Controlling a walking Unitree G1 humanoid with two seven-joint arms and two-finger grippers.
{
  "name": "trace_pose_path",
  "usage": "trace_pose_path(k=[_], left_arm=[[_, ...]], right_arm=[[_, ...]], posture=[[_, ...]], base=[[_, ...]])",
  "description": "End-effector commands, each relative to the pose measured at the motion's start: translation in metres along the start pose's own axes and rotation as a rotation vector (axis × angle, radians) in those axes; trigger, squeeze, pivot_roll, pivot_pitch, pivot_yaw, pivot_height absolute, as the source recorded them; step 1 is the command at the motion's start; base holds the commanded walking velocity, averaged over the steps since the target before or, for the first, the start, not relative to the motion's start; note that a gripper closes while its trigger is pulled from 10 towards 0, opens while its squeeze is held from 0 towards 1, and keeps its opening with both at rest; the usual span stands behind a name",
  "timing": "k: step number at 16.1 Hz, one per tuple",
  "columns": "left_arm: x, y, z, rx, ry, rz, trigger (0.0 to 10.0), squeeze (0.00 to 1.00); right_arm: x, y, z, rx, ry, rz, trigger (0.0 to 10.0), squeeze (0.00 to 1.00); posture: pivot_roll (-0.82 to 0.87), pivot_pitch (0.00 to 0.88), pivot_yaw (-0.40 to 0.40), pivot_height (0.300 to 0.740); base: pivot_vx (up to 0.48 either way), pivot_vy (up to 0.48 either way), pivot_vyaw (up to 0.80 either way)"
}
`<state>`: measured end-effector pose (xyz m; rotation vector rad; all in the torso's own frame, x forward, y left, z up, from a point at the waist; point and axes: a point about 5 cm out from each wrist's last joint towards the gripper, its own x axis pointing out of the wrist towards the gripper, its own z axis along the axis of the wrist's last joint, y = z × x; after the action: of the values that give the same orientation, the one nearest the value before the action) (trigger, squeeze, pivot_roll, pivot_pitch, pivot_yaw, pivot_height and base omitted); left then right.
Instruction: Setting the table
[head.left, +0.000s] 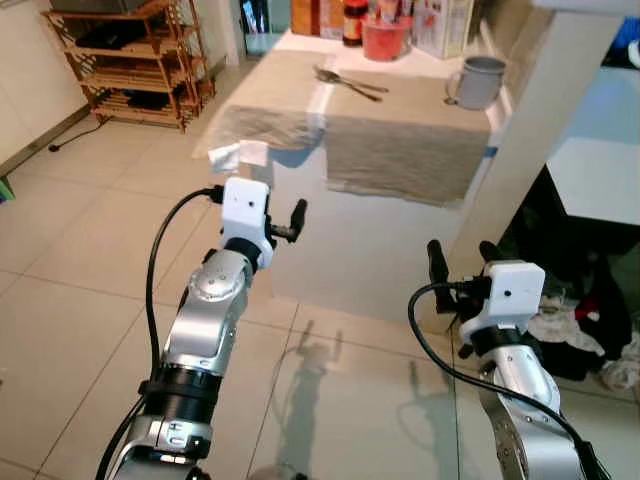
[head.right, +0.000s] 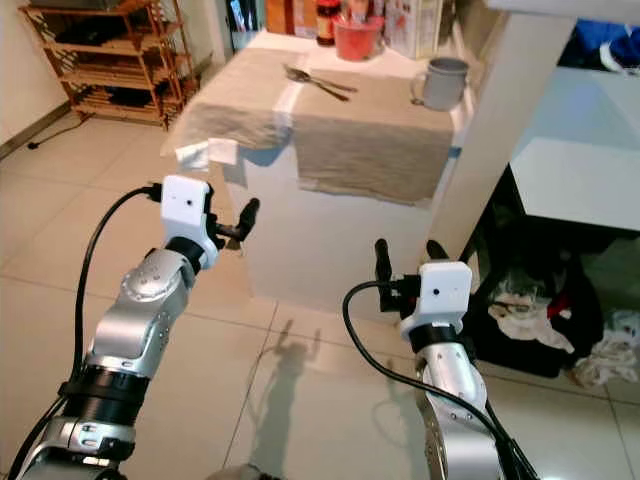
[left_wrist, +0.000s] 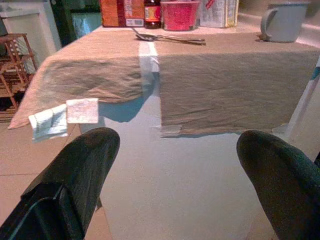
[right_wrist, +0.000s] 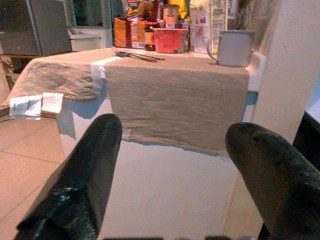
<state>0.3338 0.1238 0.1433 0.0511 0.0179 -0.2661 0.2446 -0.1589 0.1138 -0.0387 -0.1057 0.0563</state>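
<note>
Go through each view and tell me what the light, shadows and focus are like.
Left eye view: sharp, daylit; both arms cast soft shadows on the glossy floor tiles. Right eye view: the same, with pale glare on the tiles. Left wrist view: warm tint; the close black fingers are soft, the spoons crisp. Right wrist view: dimmer, orange cast; fingers blurred, grey mug clear.

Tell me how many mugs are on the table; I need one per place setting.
1. A single grey mug stands near the table's right edge, on the beige cloth, right of the cutlery. More could be hidden behind the red container and boxes at the back.
</note>
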Motion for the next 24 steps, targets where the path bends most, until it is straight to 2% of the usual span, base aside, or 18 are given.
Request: trace_pose_path(k=[1, 3, 5, 6, 11, 24], left_arm=[[0.0017, 0.0015, 0.0050, 0.016, -0.016, -0.012, 10.0, 0.00], [0.0020, 0.0030, 0.0067, -0.003, -0.021, -0.006, 10.0, 0.00], [0.0021, 0.0036, 0.0093, 0.050, -0.035, -0.005, 10.0, 0.00], [0.0019, 0.0014, 0.0102, 0.066, -0.045, -0.025, 10.0, 0.00], [0.0022, -0.0016, 0.0119, 0.061, -0.060, -0.045, 10.0, 0.00], [0.0065, -0.0049, 0.0147, 0.041, -0.071, -0.041, 10.0, 0.00]], right_arm=[[0.0022, -0.0027, 0.0033, -0.015, -0.013, -0.012, 10.0, 1.00], [0.0031, -0.0029, 0.0026, -0.021, -0.013, -0.012, 10.0, 1.00], [0.0046, -0.0038, 0.0033, -0.055, -0.019, -0.021, 10.0, 1.00], [0.0056, -0.0050, 0.0053, -0.079, -0.037, -0.035, 10.0, 0.00], [0.0090, -0.0094, 0.0053, -0.071, -0.040, -0.067, 10.0, 0.00], [0.0115, -0.0092, 0.0050, -0.116, -0.050, -0.083, 10.0, 0.00]], posture=[[0.01, 0.000, 0.022, 0.740], [0.01, 0.000, 0.021, 0.740], [0.01, 0.000, 0.020, 0.740], [0.01, 0.000, 0.020, 0.740], [0.02, 0.000, 0.020, 0.740], [0.01, 0.000, 0.026, 0.740]], base=[[0.000, 0.000, 0.00], [0.000, 0.000, 0.00], [0.461, 0.000, 0.00], [0.461, 0.000, 0.00], [0.461, 0.000, 0.00], [0.461, 0.000, 0.00]])
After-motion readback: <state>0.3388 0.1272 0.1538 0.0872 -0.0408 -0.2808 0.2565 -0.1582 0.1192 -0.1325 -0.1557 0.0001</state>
